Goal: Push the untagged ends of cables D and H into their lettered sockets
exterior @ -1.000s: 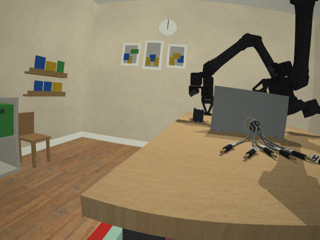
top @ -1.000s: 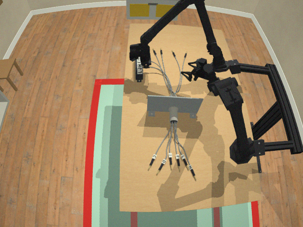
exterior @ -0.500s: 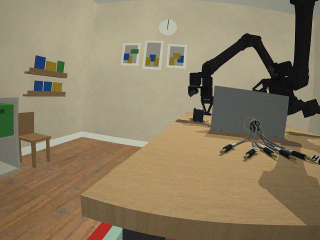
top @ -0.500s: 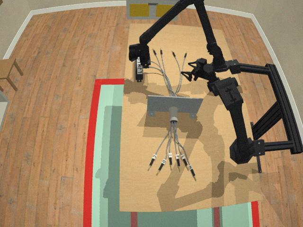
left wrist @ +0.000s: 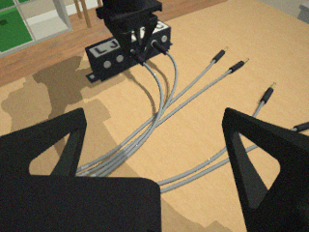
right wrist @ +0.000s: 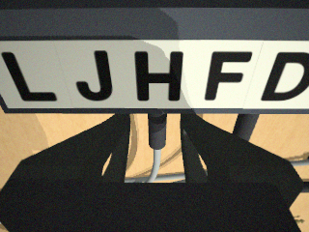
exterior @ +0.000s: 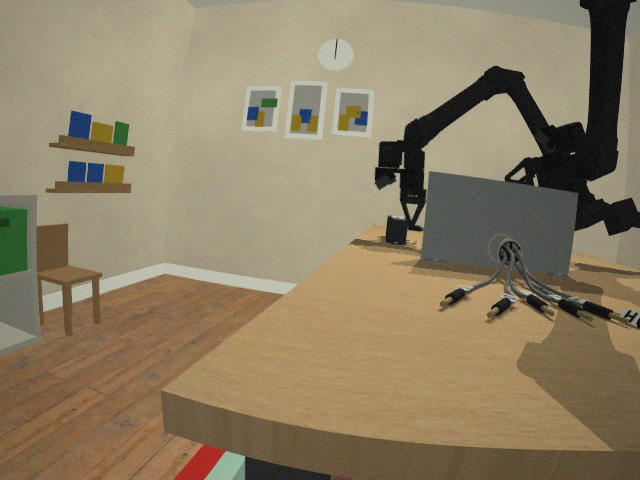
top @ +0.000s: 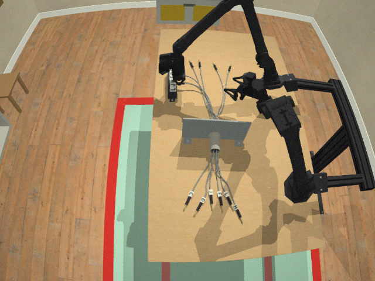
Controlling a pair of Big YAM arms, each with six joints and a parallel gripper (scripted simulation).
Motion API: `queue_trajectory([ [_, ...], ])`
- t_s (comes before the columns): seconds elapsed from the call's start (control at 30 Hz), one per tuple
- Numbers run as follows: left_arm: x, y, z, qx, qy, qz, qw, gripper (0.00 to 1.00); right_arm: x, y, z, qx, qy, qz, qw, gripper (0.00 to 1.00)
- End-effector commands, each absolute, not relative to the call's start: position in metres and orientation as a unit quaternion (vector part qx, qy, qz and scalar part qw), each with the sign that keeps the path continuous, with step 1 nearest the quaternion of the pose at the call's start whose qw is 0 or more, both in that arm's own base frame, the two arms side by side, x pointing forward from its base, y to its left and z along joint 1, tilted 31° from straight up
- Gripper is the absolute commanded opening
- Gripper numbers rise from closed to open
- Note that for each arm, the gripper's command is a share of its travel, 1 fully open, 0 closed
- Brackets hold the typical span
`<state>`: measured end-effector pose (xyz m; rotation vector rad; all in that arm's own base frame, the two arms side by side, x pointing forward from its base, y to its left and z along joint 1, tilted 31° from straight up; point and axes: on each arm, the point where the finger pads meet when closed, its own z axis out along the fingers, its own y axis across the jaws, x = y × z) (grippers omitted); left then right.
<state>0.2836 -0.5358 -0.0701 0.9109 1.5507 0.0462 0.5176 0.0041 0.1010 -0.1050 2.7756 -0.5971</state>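
Observation:
The black junction box (top: 172, 86) lies at the table's far left edge; its label strip (right wrist: 154, 74) includes L J H F D. One cable plug (right wrist: 156, 130) sits in the socket under H, and another plug (right wrist: 247, 127) sits in the socket under D. My right gripper (right wrist: 154, 115) straddles the H plug with its fingers spread and a gap on each side; it also shows in the top view (top: 179, 81). My left gripper (top: 231, 84) is open and empty above the loose cable ends (left wrist: 241, 65). The tagged ends D (top: 203, 200) and H (top: 235, 207) lie on the near side.
The grey conduit panel (top: 216, 128) stands upright across the middle of the table, with the cables running through it. Several untagged plugs (top: 208, 66) lie loose behind it. A wooden chair (exterior: 64, 268) stands on the floor at the left.

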Motion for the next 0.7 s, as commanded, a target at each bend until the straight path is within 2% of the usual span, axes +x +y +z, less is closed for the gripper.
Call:
queue_trajectory([
  [0.0,0.285,-0.545,-0.066,0.390,0.673,0.014,0.629,1.00,0.537,0.021,0.134,-0.028,0.958,-0.200,0.202,0.35],
  [0.43,0.285,-0.545,-0.066,0.390,0.673,0.014,0.629,1.00,0.521,0.027,0.144,-0.031,0.960,-0.200,0.194,0.35],
  [0.6,0.285,-0.545,-0.066,0.390,0.673,0.014,0.629,1.00,0.517,0.035,0.172,-0.027,0.958,-0.198,0.207,0.92],
  [0.63,0.285,-0.545,-0.066,0.390,0.673,0.014,0.629,1.00,0.515,0.037,0.178,-0.027,0.958,-0.198,0.207,1.00],
  [0.67,0.285,-0.545,-0.066,0.390,0.673,0.014,0.629,1.00,0.512,0.040,0.183,-0.027,0.958,-0.198,0.207,1.00],
])
